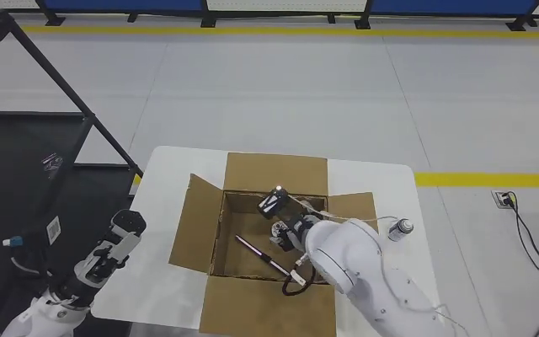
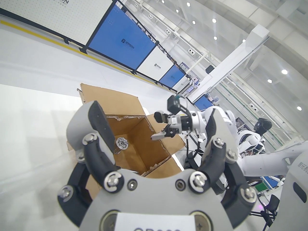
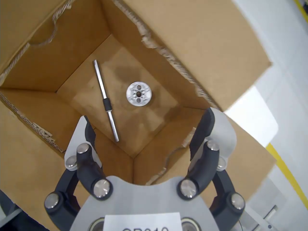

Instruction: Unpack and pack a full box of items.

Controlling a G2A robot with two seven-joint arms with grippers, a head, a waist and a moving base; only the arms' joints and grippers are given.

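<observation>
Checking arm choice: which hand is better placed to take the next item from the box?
Probably right: the right hand hangs open directly above the rod and disc in the box; the left hand sits beside it.

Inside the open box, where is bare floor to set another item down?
Bare floor lies beyond the disc, toward the box corner, and in a strip between the rod and the wall. Between rod and disc it is tight.
</observation>
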